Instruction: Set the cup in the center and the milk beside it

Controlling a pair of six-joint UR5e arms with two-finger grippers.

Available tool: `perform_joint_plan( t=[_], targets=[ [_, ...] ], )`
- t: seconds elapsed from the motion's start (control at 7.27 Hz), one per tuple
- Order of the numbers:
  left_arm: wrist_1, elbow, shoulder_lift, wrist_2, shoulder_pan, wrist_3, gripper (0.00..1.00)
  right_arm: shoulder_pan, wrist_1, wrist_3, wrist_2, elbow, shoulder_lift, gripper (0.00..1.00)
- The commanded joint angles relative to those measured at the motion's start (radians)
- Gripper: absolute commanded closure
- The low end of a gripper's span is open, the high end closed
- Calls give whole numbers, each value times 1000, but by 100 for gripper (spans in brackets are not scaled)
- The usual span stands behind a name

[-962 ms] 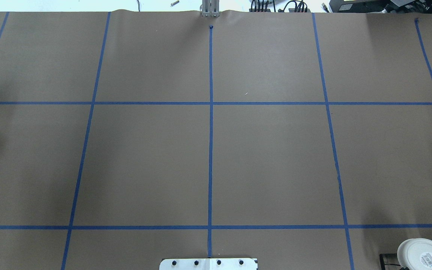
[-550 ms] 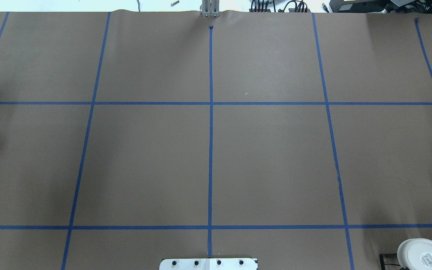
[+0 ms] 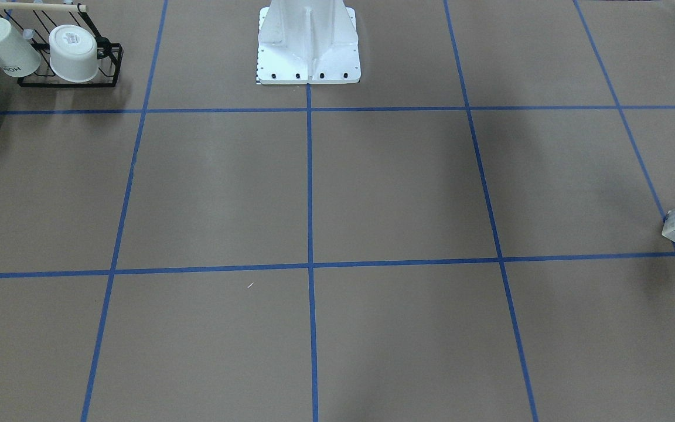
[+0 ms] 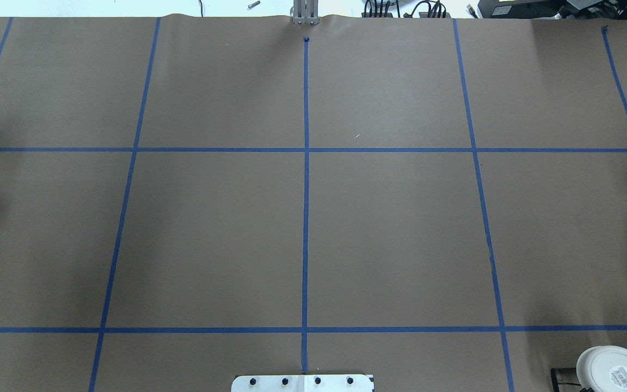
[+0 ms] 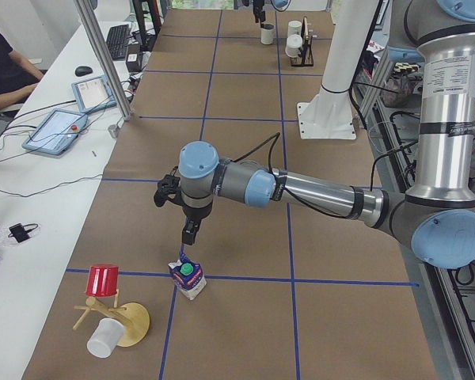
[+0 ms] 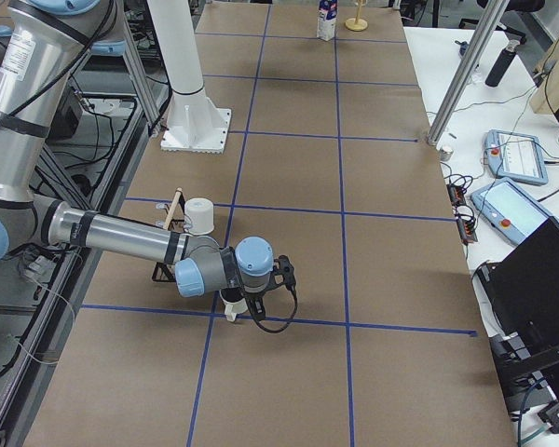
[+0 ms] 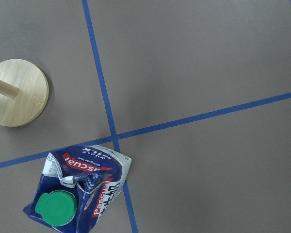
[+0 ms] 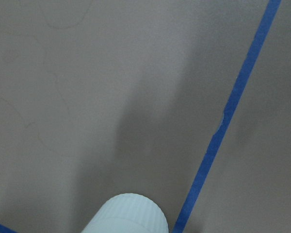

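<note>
Over the table's left end, the left gripper hangs just above the small dark-blue-and-white milk carton with a round green cap, apart from it (its jaw gap I cannot tell). This carton stands upright at a crossing of blue tape lines, near a round wooden stand base. At the opposite end, the right gripper hovers over the plain white cylindrical cup; its spread cannot be told either

even bright light | soft shadows on paper | right wrist view blurred
</note>
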Motion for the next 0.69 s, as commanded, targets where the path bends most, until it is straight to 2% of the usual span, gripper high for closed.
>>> perform_joint_plan(
  t=[0.0,0.55],
  targets=[
    [0,3,0,0,1,-1,1,-1,1,-70,11,8,-22,0],
    [2,6,1,0,1,-4,1,1,24,-129,32,10,-58,0]
  ],
)
